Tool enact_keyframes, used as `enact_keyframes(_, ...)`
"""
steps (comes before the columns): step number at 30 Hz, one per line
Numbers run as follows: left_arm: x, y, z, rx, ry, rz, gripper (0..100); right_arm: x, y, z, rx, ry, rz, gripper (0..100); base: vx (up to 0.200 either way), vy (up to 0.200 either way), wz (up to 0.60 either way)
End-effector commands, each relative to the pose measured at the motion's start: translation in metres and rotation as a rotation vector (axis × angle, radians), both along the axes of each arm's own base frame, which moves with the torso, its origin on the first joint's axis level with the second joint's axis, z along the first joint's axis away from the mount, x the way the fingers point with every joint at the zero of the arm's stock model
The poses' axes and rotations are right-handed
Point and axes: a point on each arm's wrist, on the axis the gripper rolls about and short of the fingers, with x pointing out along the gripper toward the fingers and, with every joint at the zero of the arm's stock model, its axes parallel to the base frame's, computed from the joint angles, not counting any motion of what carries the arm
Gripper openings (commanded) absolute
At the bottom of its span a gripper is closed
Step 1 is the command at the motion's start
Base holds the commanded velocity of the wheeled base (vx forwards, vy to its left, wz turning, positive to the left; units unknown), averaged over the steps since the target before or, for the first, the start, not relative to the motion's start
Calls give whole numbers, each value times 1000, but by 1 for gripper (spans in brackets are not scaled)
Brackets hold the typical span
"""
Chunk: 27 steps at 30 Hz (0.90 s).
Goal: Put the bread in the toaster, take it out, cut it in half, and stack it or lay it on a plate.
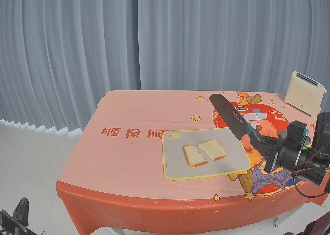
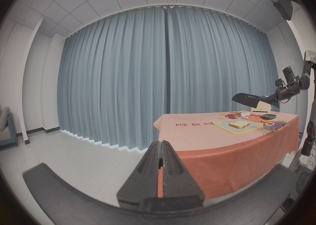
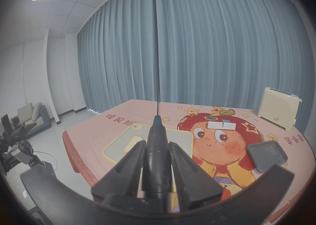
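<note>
Two halves of toasted bread, one and the other, lie side by side on a grey cutting board with a yellow rim. My right gripper is shut on the handle of a black knife, held in the air above the board's right edge with the blade pointing up and away. In the right wrist view the knife handle sits between the fingers. A cream toaster stands at the table's far right corner. A dark plate lies to the right. My left gripper hangs shut, low and left of the table.
The table wears an orange cloth with a cartoon print. A small white and blue block lies near the toaster. Grey curtains hang behind. The left half of the table is bare cloth.
</note>
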Motion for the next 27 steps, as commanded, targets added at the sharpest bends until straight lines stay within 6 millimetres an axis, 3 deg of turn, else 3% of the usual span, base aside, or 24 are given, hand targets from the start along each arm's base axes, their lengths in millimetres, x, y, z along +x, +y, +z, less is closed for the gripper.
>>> enact_keyframes(1,1,0,-5,0,19,0,0,-1,2,-1,-3,5,9,0,0,0,0)
enact_keyframes(27,1,0,-5,0,19,0,0,0,-2,3,10,-14,-5,0,0,0,0)
